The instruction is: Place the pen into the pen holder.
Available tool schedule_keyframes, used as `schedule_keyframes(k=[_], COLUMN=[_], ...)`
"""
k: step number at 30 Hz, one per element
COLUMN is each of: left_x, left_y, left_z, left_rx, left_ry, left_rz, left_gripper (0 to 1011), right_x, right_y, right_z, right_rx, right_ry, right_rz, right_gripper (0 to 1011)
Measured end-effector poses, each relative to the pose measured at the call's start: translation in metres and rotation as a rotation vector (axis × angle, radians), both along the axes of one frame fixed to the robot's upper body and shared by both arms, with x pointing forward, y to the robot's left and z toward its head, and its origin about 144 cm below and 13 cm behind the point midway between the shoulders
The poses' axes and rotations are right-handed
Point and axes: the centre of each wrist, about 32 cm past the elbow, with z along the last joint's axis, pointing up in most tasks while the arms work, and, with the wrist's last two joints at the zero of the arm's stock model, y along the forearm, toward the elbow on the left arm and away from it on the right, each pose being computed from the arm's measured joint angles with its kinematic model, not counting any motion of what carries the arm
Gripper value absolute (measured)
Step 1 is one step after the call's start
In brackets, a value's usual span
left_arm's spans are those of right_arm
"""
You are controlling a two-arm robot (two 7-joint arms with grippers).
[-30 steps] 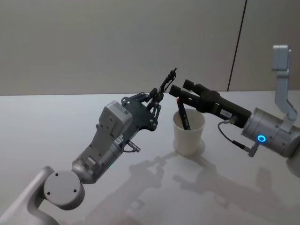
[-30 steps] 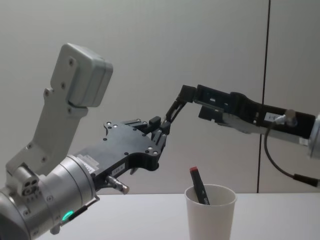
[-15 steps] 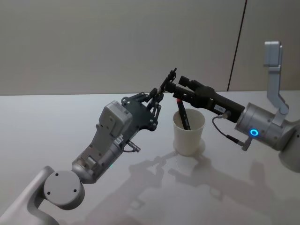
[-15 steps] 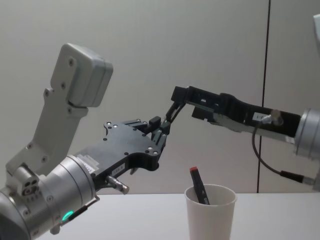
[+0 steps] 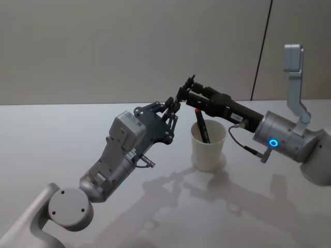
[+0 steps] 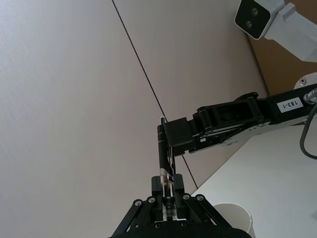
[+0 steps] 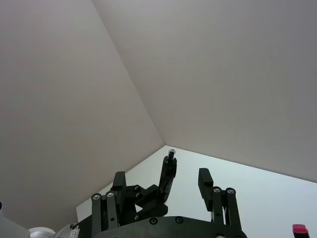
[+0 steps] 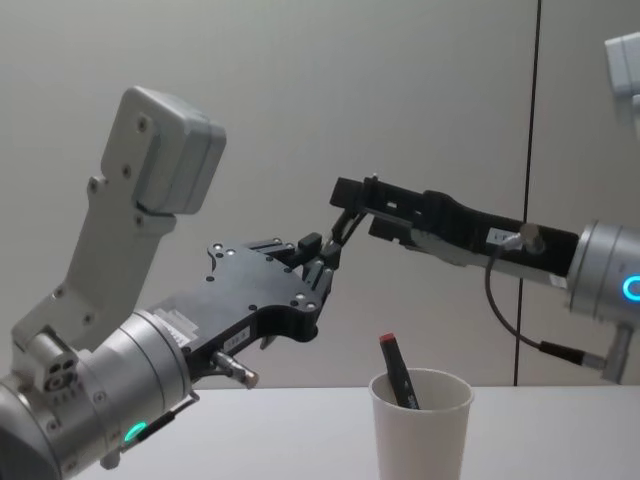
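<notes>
Pen (image 8: 348, 218) clamped in left gripper (image 8: 335, 240) above cup (image 8: 420, 425); right gripper (image 7: 185, 182), fingers apart, around its tip.

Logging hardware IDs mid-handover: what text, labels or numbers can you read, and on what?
"183-1": white sticker on the right arm's forearm, behind the right hand.
Print on the pen held in the left hand: too blurred to read.
Pen holder: no text.

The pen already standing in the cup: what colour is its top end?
Red on the pen, clearest in the chest view.
</notes>
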Motion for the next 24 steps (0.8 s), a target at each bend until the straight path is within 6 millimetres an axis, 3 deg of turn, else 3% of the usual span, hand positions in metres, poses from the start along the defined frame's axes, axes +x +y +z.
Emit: schedule_keyframes(k=[11, 17, 23, 24], left_x=[0.0, 0.0, 0.0, 0.0], left_y=[0.0, 0.0, 0.0, 0.0], left_z=[0.0, 0.0, 0.0, 0.0], left_rx=[0.0, 0.0, 0.0, 0.0], left_ry=[0.0, 0.0, 0.0, 0.0], left_rz=[0.0, 0.0, 0.0, 0.0], left_gripper=[142, 142, 142, 142], right_x=[0.0048, 0.0066, 0.008, 0.008], right_y=[0.0053, 0.0076, 0.0087, 0.0087], right_z=[-0.0031, -0.0042, -0.0048, -0.0048], right_rx=[0.006, 0.012, 0.019, 0.019], right_ry=[-0.003, -0.007, -0.011, -0.011], right_rz=[0.014, 0.022, 0.024, 0.024], right_gripper=[657, 476, 227, 227])
